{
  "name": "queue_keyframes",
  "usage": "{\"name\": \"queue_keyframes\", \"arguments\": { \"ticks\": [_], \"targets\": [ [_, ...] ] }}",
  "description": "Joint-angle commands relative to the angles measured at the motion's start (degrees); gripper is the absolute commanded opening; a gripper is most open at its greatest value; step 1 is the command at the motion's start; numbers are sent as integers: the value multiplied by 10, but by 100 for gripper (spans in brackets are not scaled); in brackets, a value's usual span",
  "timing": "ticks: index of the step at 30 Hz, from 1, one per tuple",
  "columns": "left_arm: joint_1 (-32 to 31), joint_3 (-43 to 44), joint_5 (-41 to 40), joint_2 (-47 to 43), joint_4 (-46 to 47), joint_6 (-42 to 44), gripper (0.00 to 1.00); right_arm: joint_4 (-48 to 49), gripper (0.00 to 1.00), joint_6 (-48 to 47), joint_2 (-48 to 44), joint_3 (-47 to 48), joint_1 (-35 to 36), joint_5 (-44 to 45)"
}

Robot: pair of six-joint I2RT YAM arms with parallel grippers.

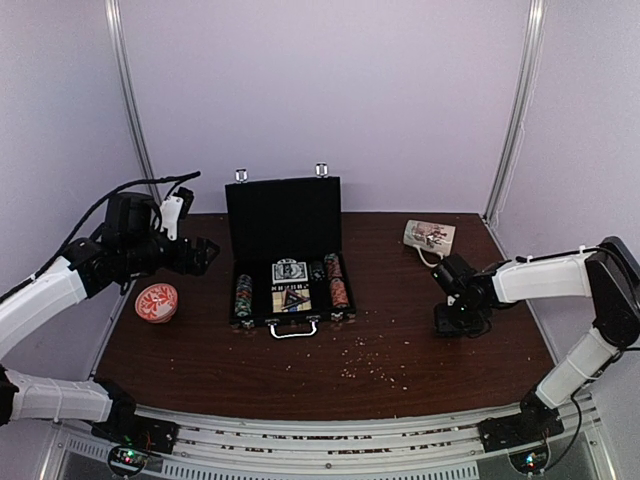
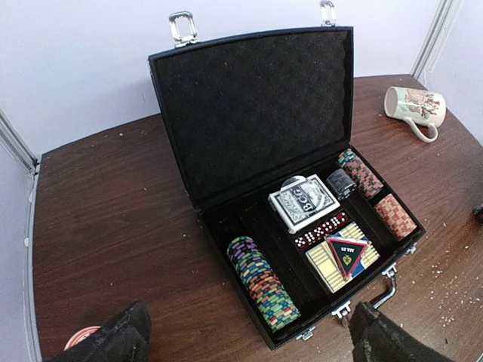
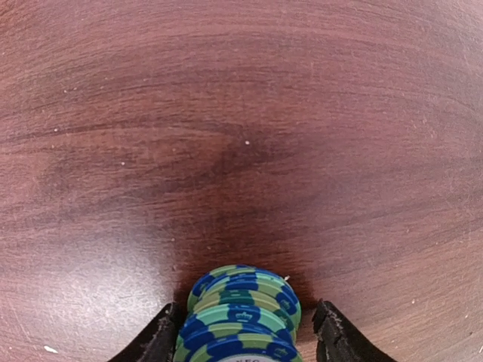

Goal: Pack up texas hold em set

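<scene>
The black briefcase (image 1: 288, 250) sits open in the middle of the surface, closer to the far edge, with its lid standing straight up. Inside, at the left end, lies a long row of striped chips (image 2: 264, 283). In the middle are a card deck (image 2: 304, 202), a line of red dice (image 2: 321, 230) and a second deck (image 2: 343, 258). At the right end are red chips (image 2: 395, 216) and a small dark round thing that I can't make out.

The right gripper (image 1: 455, 322) is down on the surface near the right edge, in front of the white mug (image 1: 428, 236), which lies on its side by the far right corner. From above, the arm hides what is under it. Its own camera shows a green and blue chip stack (image 3: 240, 313) standing between the two fingers (image 3: 155, 339). The fingers are apart, one on each side and very close. A thin dark gap shows beside one of them, so the stack does not look squeezed. The bottom of the stack and the finger ends are cut off.

The left gripper (image 1: 205, 255) hangs in the air over the left side of the surface, wide apart and holding nothing. Under it, near the left edge, sits a red round dish (image 1: 156, 302).

Small pale crumbs lie toward the near edge.
</scene>
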Motion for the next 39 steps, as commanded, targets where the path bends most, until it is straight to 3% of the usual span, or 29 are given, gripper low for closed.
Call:
{"name": "queue_keyframes", "arguments": {
  "ticks": [1, 15, 19, 23, 30, 36, 39],
  "targets": [
    [1, -5, 7, -6, 30, 5, 95, -10, 57, -11, 21, -3, -4, -6],
    [1, -5, 17, -5, 30, 2, 94, -20, 32, -25, 35, 1, 11, -25],
    [1, -5, 49, -15, 25, -46, 92, -34, 24, -43, 25, 19, 14, -30],
    [0, -64, 132, -53, 98, -132, 88, -66, 21, -63, 14, 53, 20, -38],
    [-45, -192, 107, -82, 309, -269, 84, -119, 18, -100, 12, 116, 39, -54],
    [-144, -205, 81, 3, 443, -340, 83, -153, 16, -134, 34, 194, 81, -80],
    [-174, -203, 110, 76, 521, -386, 82, -168, 15, -150, 58, 227, 113, -85]
  ]
}}
